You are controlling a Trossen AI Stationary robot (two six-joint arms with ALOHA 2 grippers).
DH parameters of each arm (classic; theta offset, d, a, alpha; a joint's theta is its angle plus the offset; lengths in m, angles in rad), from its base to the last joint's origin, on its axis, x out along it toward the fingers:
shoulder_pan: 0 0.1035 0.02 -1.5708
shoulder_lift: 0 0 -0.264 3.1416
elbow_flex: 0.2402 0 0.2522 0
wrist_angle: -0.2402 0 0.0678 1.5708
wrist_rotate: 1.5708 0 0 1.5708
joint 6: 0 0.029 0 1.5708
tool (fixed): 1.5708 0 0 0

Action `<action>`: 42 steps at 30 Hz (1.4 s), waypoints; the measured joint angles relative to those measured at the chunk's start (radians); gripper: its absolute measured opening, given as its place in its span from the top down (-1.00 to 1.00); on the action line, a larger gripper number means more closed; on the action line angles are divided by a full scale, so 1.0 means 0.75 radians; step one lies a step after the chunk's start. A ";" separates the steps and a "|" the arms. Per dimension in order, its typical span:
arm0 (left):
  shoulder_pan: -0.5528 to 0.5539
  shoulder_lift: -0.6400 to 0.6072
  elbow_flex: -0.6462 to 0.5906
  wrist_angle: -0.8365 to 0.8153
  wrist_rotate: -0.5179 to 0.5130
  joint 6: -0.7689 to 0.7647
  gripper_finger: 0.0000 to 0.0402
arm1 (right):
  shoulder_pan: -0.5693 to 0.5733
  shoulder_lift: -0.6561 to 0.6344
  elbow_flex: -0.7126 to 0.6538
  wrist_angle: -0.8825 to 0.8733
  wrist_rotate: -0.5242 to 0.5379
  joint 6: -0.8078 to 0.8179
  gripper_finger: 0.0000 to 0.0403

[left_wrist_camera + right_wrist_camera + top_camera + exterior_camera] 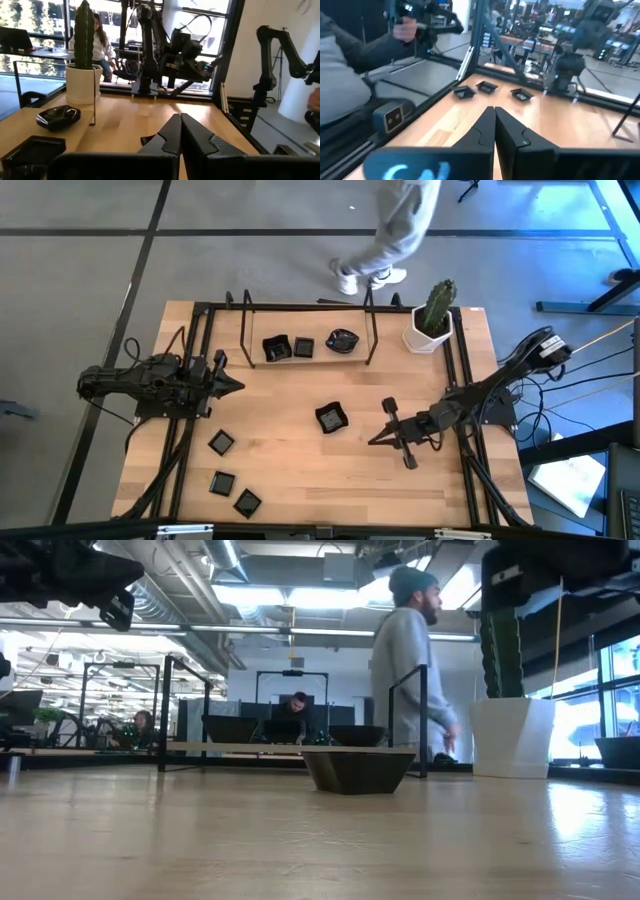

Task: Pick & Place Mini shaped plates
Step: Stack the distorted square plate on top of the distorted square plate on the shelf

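At centre-left of the high view, the left end effector (236, 386) points right off a level arm, its fingers pressed together and empty. Right of centre, the right end effector (372, 440) (also narrow, holding nothing) aims left off an arm bent at the elbow. Between them on the counter (290, 460) sits one raised-rim plate (331, 417). Three flat squares (222, 443) lie at lower left, and three more dishes (304, 347) rest on the rack (310, 330) at the top.
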 joint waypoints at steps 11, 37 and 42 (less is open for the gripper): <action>0.000 0.091 0.005 0.033 -0.069 -0.100 0.99 | 0.055 0.093 -0.111 0.171 -0.108 -0.056 0.97; -0.246 2.289 1.249 -0.323 -0.123 0.617 0.61 | 0.054 0.093 -0.202 0.301 -0.080 0.089 0.95; -0.231 2.421 1.338 -0.420 -0.147 0.820 0.28 | 0.055 0.093 -0.202 0.295 -0.083 0.096 0.95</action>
